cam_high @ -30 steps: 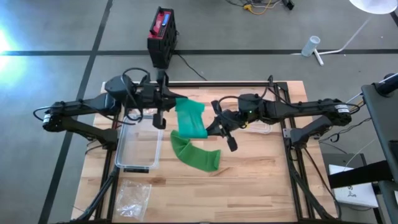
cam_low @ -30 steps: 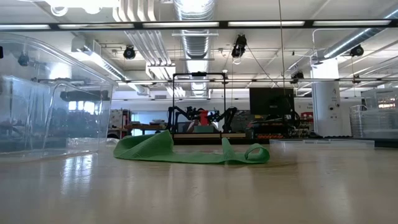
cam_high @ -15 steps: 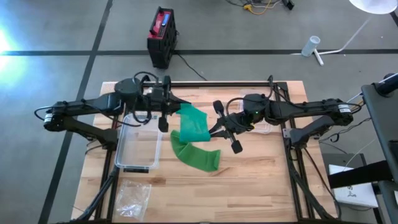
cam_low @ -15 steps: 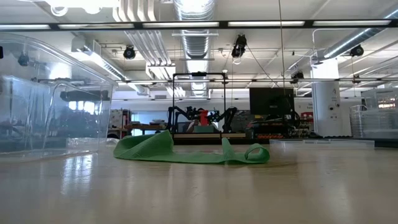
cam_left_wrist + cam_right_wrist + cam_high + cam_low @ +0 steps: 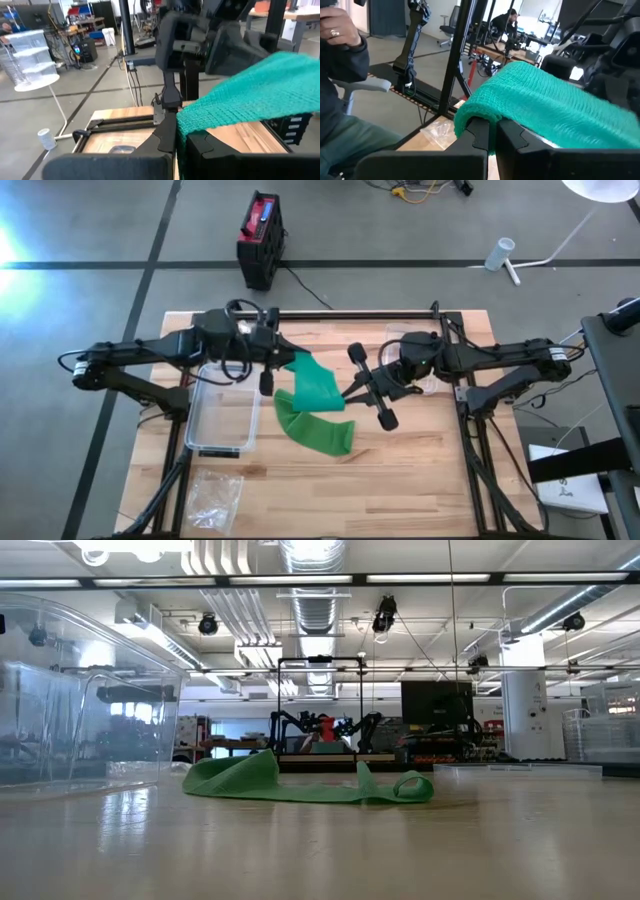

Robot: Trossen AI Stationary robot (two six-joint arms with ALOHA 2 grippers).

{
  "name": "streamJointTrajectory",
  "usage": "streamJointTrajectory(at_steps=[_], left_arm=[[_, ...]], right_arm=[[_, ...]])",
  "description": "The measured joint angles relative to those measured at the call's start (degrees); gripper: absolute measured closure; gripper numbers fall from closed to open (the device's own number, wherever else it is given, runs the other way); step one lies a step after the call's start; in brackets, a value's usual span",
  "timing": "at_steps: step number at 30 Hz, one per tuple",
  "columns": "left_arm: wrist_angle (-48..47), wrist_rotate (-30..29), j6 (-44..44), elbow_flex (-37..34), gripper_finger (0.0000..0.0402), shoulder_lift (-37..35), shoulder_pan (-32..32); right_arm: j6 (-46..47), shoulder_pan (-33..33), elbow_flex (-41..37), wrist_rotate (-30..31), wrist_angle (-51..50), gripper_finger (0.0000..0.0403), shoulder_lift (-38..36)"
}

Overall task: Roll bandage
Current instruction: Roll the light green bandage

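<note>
Above the middle of the wooden desk [image 5: 420, 460], a green bandage [image 5: 318, 392] hung stretched between the two arms, a separate green piece lying below it on the boards. At its left edge the left gripper [image 5: 283, 360] was clamped on the fabric, fingers [image 5: 167, 135] pressed together around it. At the opposite edge the right gripper [image 5: 350, 393] pinched the cloth likewise, its fingers [image 5: 479, 131] closed on the weave. Just beside the left arm sat a clear plastic bin [image 5: 223, 415], and a crumpled plastic bag [image 5: 213, 498] lay near the desk's front corner. Beyond the desk a person's hand [image 5: 337, 27] showed.
</note>
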Motion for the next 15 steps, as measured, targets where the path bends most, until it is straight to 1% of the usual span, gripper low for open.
streamJointTrajectory(at_steps=[5,11,15], left_arm=[[-0.16,0.03,-0.37,0.01,0.0401,0.81,0.00],[-3.96,0.62,-1.66,0.00,0.0401,0.84,-0.14],[-6.02,3.85,-3.37,0.00,0.0401,0.86,-1.26]], right_arm=[[-0.03,0.07,0.00,0.01,-0.14,0.0400,-0.02],[-0.65,0.04,-0.02,0.17,-0.31,0.0400,-0.45],[-1.55,0.04,-0.02,2.16,-0.36,0.0400,-1.41]])
